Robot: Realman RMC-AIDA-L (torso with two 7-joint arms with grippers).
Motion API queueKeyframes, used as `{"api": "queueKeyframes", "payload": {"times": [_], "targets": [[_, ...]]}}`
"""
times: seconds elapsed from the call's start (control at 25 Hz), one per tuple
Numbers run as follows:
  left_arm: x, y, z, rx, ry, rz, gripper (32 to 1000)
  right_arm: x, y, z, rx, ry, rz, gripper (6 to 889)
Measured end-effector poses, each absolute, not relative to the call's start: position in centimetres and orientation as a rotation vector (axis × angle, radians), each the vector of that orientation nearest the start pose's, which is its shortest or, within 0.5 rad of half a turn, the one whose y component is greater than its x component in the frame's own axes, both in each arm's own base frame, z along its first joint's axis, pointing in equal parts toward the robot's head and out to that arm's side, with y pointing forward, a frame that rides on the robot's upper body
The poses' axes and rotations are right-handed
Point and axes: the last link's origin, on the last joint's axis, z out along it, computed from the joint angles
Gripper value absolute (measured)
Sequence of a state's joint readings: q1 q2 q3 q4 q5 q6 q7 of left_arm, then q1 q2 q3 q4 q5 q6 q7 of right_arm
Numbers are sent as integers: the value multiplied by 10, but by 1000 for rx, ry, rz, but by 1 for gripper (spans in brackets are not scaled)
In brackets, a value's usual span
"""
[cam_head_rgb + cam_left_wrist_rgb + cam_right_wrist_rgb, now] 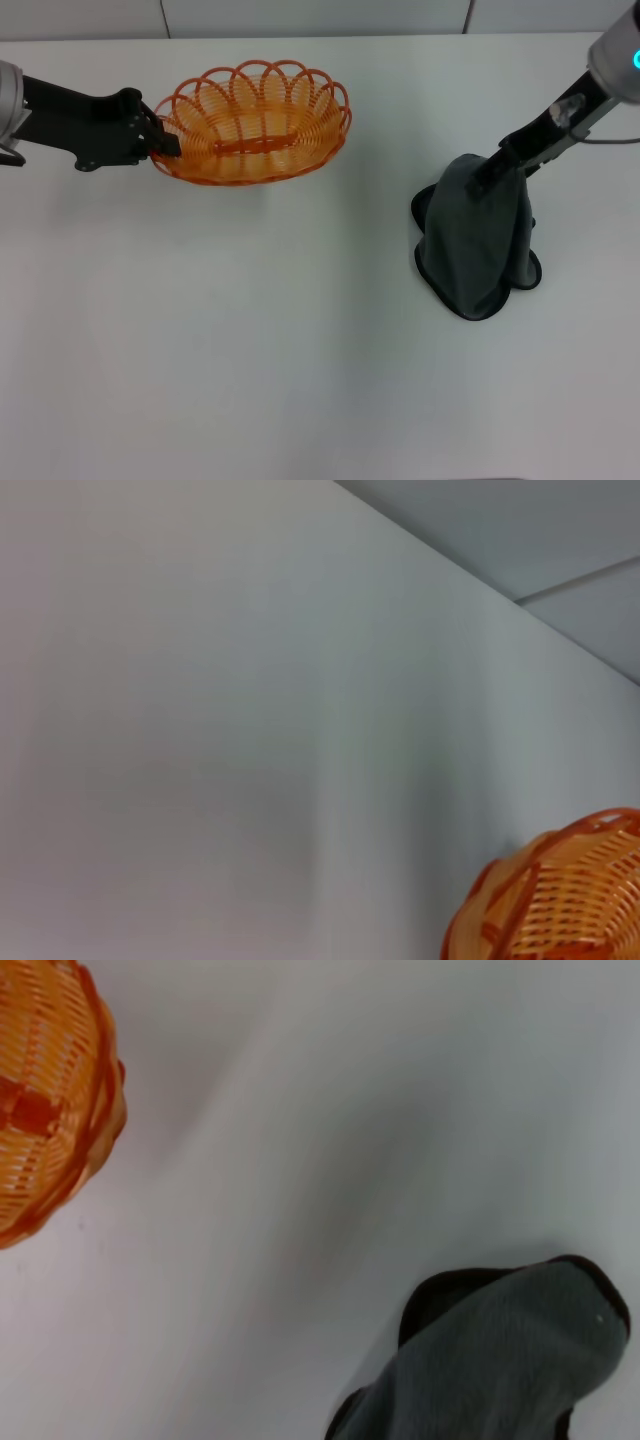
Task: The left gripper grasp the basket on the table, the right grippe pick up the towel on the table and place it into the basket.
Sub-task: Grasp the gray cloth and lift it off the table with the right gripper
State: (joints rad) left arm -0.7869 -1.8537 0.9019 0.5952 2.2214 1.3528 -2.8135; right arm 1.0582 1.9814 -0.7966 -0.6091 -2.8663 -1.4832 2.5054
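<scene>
**A:** Nearest the head camera is bare table (250, 380); nothing lies on that stretch. Beyond it, on the robot's right, the towel (475, 245) lies rumpled on the table below the right gripper (492, 170), whose fingers are open above the cloth. The lower folds are touching the tabletop.

**B:** And the basket?

**A:** The basket (255, 125) sits far over on the robot's left, well apart from the towel. The left gripper (165, 135) is closed on the rim at the basket's left end. The basket looks tipped, its near edge lower and its opening facing partly toward the camera.

**B:** Which way does it run?

**A:** It's oval, and its long axis lies roughly left to right across the table, in line with the left arm. The towel's long axis lies along the table, running toward the camera.

**B:** What could go wrong?

**A:** I'd judge the coming pinch is the weak point: if it takes only a small bunch of cloth, a quick sideways carry could let it slip out. The trailing hem might also drag along the table or catch the looped rim and hang outside. And with the basket held by one end only, a towel dropped on the far end could lever it down.
</scene>
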Motion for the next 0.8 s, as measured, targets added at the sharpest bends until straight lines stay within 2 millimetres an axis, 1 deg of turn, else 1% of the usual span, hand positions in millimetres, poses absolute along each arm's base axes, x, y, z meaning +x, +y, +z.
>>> {"api": "queueKeyframes", "payload": {"times": [0.44, 0.64, 0.8], "targets": [[-247, 417, 51, 2394, 2386, 332, 90, 207, 422, -13, -2477, 1294, -466, 786], [-247, 416, 49, 2391, 2385, 330, 89, 215, 419, -24, -2475, 1286, -464, 784], [-248, 416, 49, 2390, 2385, 329, 89, 220, 418, -28, -2467, 1281, -464, 783]]}}
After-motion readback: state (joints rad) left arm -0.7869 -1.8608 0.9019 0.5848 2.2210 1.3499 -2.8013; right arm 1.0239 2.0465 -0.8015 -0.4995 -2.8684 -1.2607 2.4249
